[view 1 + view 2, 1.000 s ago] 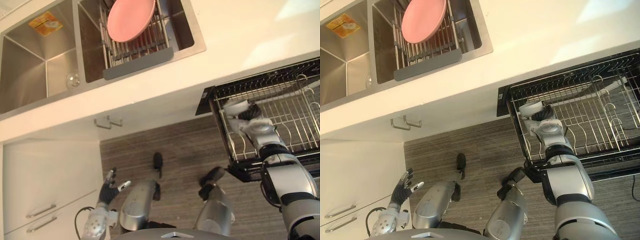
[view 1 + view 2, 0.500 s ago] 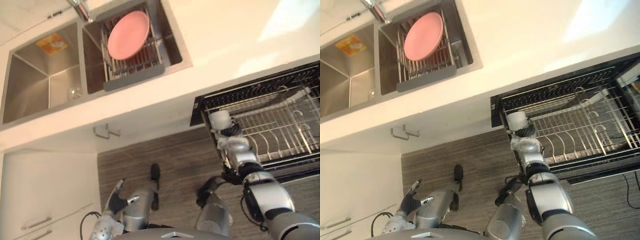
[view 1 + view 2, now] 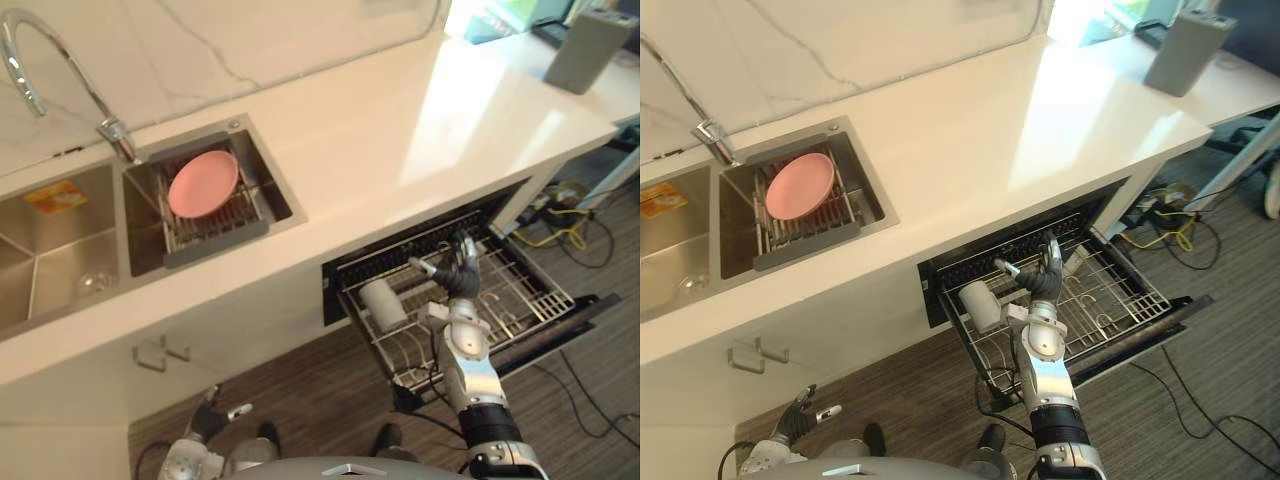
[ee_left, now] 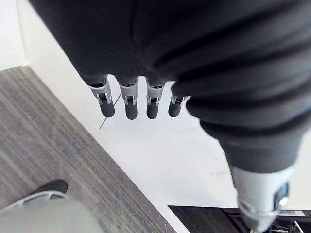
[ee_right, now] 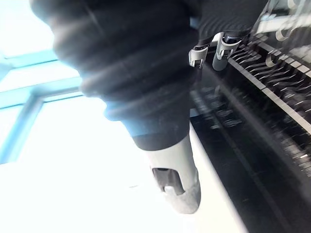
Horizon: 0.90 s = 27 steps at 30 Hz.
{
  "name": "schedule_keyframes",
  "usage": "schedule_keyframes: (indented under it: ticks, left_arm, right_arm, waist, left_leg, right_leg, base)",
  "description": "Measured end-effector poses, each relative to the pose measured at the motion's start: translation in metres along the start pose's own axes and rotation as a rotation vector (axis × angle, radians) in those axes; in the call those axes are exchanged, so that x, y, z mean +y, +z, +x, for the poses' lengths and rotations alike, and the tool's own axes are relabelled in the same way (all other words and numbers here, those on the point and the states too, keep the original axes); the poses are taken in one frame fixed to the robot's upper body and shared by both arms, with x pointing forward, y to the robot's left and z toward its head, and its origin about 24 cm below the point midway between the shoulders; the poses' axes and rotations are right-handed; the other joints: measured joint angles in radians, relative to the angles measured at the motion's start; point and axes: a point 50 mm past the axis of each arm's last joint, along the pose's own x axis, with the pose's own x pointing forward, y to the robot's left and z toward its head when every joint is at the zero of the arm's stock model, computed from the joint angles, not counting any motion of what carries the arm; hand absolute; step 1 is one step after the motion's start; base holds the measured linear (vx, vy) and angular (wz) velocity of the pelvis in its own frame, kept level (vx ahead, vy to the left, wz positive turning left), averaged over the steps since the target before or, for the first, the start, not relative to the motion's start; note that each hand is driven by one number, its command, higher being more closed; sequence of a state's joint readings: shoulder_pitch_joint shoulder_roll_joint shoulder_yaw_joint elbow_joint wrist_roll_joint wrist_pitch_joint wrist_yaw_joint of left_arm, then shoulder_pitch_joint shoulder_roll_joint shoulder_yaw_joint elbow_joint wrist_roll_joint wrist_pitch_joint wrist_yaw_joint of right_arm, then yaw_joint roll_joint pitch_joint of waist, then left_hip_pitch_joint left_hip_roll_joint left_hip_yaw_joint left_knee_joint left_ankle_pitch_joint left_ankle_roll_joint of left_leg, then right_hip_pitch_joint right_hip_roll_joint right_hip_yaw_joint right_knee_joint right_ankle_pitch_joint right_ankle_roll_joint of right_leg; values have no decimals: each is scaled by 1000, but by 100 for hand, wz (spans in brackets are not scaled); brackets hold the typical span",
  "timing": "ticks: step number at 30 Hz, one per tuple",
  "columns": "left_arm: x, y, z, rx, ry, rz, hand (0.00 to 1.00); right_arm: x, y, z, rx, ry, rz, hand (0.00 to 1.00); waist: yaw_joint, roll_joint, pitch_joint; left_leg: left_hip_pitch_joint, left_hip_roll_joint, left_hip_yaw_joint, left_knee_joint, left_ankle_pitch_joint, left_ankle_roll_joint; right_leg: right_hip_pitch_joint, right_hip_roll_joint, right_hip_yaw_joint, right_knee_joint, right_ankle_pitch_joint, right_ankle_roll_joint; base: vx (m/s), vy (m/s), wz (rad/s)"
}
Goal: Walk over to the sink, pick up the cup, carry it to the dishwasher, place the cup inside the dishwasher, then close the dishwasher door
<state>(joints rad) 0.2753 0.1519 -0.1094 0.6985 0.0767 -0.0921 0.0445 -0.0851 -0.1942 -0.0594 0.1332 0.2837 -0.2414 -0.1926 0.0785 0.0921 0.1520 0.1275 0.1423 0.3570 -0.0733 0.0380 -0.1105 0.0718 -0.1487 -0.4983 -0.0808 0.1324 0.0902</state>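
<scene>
The white cup (image 3: 383, 303) lies on its side at the left end of the dishwasher's pulled-out wire rack (image 3: 522, 290). My right hand (image 3: 462, 277) hovers just to the cup's right over the rack, open, fingers straight and spread, not touching the cup. Its fingertips (image 5: 221, 51) show well above the rack's wires in the right wrist view. The dishwasher door (image 3: 588, 312) stands open at the rack's outer edge. My left hand (image 3: 207, 424) hangs low by the floor in front of the white cabinets, open and holding nothing, its fingers (image 4: 127, 103) straight.
A pink plate (image 3: 203, 183) stands in a drainer in the right sink basin (image 3: 276, 196), beside the faucet (image 3: 30, 66). A wide white countertop (image 3: 400, 130) runs above the dishwasher, with a grey box (image 3: 589, 50) at its far end. Cables (image 3: 560, 215) lie on the floor to the right.
The view has swung up and back, showing the whole counter. My right hand has let go of the cup, which now lies in the rack, and has moved off to its right.
</scene>
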Motion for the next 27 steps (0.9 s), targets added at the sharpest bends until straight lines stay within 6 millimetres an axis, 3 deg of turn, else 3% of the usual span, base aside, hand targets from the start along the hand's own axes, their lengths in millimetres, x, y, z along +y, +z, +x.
schedule_keyframes:
  ticks: [4, 7, 8, 14, 18, 24, 27]
  left_arm:
    - [-3, -28, -3, 159, 42, -221, 0]
    - [-2, -36, -5, 199, 76, -296, 0]
    - [5, -48, -11, 244, 190, -489, 0]
    - [4, -50, -11, 262, 186, -498, 0]
    - [4, -62, -12, 404, 190, -622, 0]
    - [-4, -86, -23, 638, 174, -970, 0]
    - [-12, -97, -32, 714, 206, -1205, 0]
  right_arm:
    - [21, 18, -8, -84, 181, 279, 0]
    - [32, 32, -12, -150, 306, 338, 0]
    - [39, 54, -14, -263, 430, 412, 0]
    - [39, 54, -14, -261, 427, 413, 0]
    - [36, 53, -11, -217, 364, 443, 0]
    - [26, 46, -4, -54, 243, 430, 0]
    - [18, 40, -2, 16, 168, 411, 0]
  waist:
    - [3, -18, -21]
    - [5, -27, -27]
    - [6, -80, -40]
    - [6, -82, -39]
    - [3, -92, -29]
    - [-3, -105, -15]
    - [-26, -104, -1]
  left_leg:
    - [27, 13, 29, -1, -17, -2]
    - [29, 15, 33, -1, -21, -5]
    - [29, 20, 37, -9, -20, -2]
    - [29, 20, 37, -8, -19, -2]
    - [16, 20, 25, 2, -20, -1]
    - [-41, 13, -56, 0, -3, 13]
    - [-79, 33, 23, 46, -18, 33]
  right_leg:
    - [4, 14, 38, -1, 0, -4]
    - [3, 13, 46, -1, 0, -8]
    - [3, 17, 49, 0, 2, -10]
    - [3, 17, 49, 0, 2, -10]
    - [3, 13, 36, 0, 2, -10]
    - [5, 0, -50, 0, -3, -5]
    - [54, -26, -177, 2, -17, 14]
  base:
    - [-17, 2, -25]
    - [-18, 13, -8]
    - [0, 0, 0]
    - [0, 0, 0]
    - [0, 0, 10]
    - [5, 6, 42]
    - [47, 28, 111]
